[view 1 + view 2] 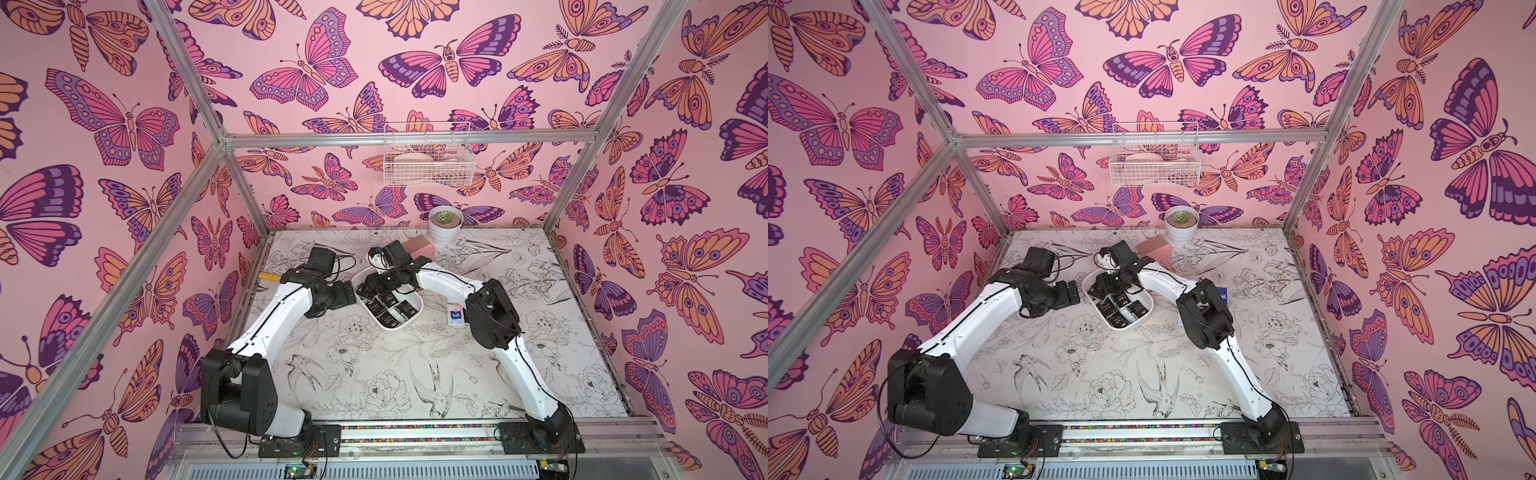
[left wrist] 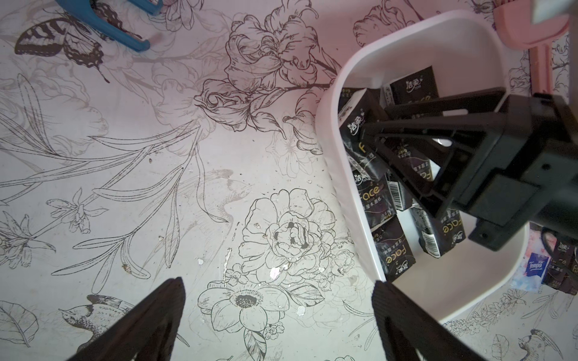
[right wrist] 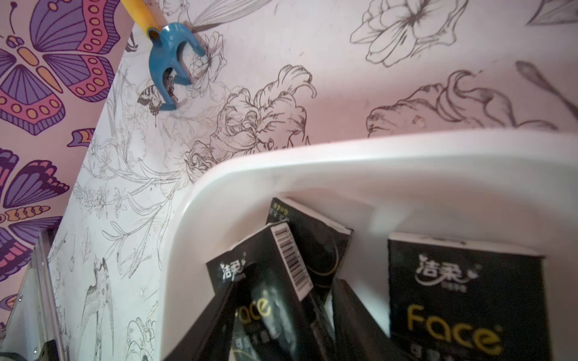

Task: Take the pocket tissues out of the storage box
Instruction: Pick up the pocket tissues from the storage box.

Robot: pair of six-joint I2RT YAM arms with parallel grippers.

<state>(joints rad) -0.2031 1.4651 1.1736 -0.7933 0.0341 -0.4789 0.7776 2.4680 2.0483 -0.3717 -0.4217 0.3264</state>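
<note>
The white storage box (image 1: 392,330) (image 1: 1121,329) sits mid-table and holds several black pocket tissues (image 1: 388,299) (image 1: 1119,299) (image 2: 394,259). My right gripper (image 3: 281,315) (image 2: 375,120) reaches down into the far end of the box, closing on a tilted black packet (image 3: 275,265) with a barcode strip. Another black packet (image 3: 466,300) leans on the box wall (image 3: 344,162) beside it. My left gripper (image 2: 278,287) hangs open over the bare table just left of the box rim (image 2: 331,156), holding nothing. A white-pink packet (image 1: 456,316) and a black one (image 2: 563,265) lie on the table right of the box.
A pink comb (image 1: 417,245) lies just behind the box, and a white plant pot (image 1: 445,224) stands at the back wall. Above the pot a wire basket (image 1: 428,158) hangs on the wall. A blue tool with a yellow handle (image 3: 169,62) rests at the table's left edge.
</note>
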